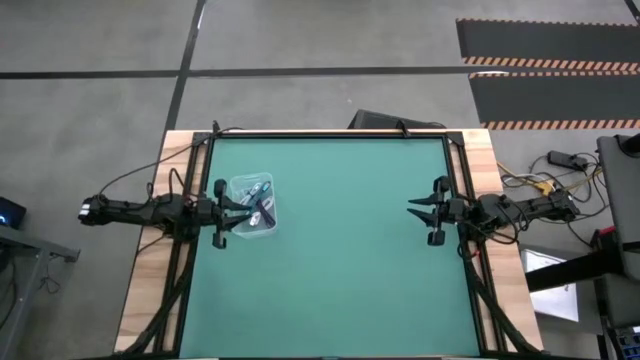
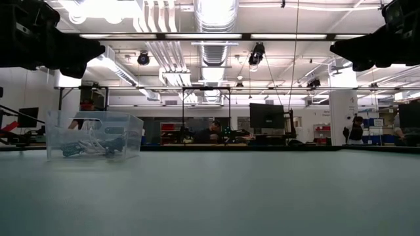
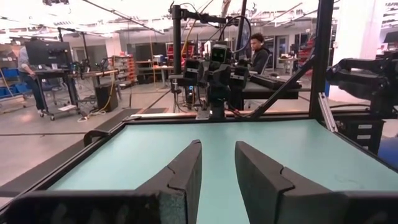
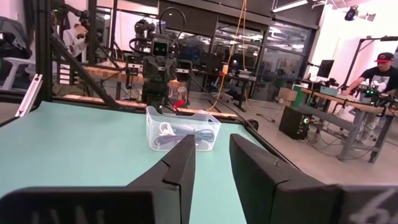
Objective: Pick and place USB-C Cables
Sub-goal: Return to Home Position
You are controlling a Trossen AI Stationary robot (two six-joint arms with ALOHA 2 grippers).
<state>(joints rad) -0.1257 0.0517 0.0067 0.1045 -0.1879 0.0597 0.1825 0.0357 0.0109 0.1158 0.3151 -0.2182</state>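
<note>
- usb-c cables [image 4: 179, 133] lie inside transparent bin [image 2: 131, 128], near green mat's [image 1: 340, 270] left edge.
- left gripper [image 3: 217, 144] hangs just above bin's side, fingers narrowly apart, empty.
- right gripper [image 4: 212, 138] well apart from bin across open mat, narrow gap, empty.

Green table [image 1: 340, 270] with a clear bin [image 2: 134, 137] near its left edge

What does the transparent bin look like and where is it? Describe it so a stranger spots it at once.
Start at the green table top and go to its left side, below the left arm's tool. There stands a small box-shaped bin, open on top, with the USB-C cables lying inside. Unlike the dark tool above it, its walls are see-through.
</note>
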